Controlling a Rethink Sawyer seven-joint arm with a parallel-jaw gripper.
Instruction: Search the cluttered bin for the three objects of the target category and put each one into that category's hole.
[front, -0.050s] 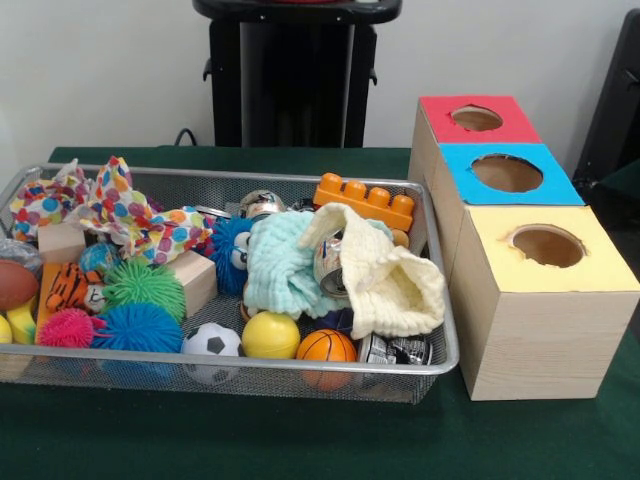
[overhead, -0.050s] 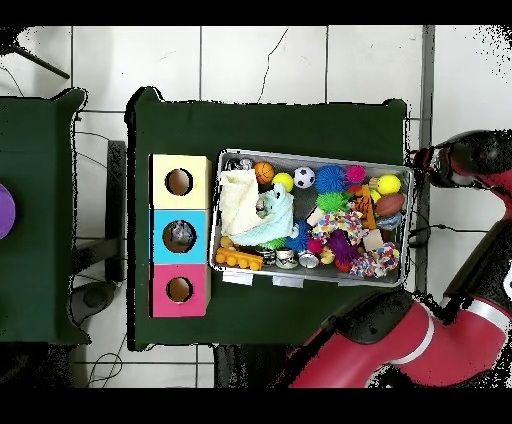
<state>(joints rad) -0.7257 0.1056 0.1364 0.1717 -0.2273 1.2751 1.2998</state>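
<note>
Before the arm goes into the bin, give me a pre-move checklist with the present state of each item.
1. Gripper visible and its state known: ok, the overhead view shows it beside the bin, ordered closed.
2. Arm clear of the mesh bin: ok, it is off to the table's side.
3. Yellow hole, blue hole and red hole unblocked: ok.
4. Boxes empty: cannot tell; something shows inside the blue one overhead.
5. Items reachable: ok, though the cloths partly cover one can.
</note>
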